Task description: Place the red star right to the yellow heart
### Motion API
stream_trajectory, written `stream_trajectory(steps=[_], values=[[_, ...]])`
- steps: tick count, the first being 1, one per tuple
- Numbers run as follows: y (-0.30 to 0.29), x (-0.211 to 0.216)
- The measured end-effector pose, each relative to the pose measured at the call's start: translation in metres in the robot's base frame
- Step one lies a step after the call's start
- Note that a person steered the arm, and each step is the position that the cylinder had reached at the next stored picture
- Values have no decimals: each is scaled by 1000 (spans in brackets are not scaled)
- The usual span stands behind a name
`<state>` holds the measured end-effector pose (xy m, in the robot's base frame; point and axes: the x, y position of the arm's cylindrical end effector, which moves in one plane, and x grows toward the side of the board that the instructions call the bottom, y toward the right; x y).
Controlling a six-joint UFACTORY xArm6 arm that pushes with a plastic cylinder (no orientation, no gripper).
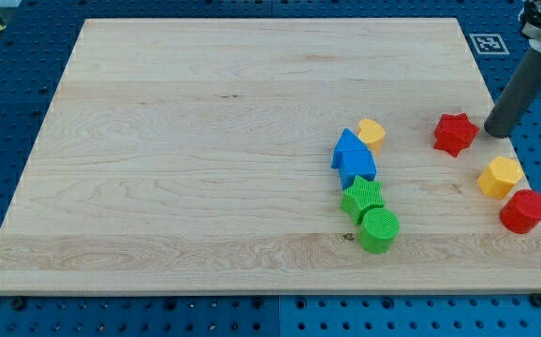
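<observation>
The red star (455, 133) lies on the wooden board at the view's right. The yellow heart (372, 133) lies to its left, touching the top right of a blue block. My tip (497, 131) rests just right of the red star, with a small gap between them. The rod rises from there to the view's top right corner.
Blue blocks (353, 157) sit below-left of the heart, with a green star (362, 197) and a green cylinder (378, 229) under them. A yellow hexagon (500, 176) and a red cylinder (523, 211) lie near the board's right edge (533, 178).
</observation>
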<state>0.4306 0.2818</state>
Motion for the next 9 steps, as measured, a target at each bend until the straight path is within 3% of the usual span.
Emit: stream_trajectory(steps=[9], values=[[-36,2]])
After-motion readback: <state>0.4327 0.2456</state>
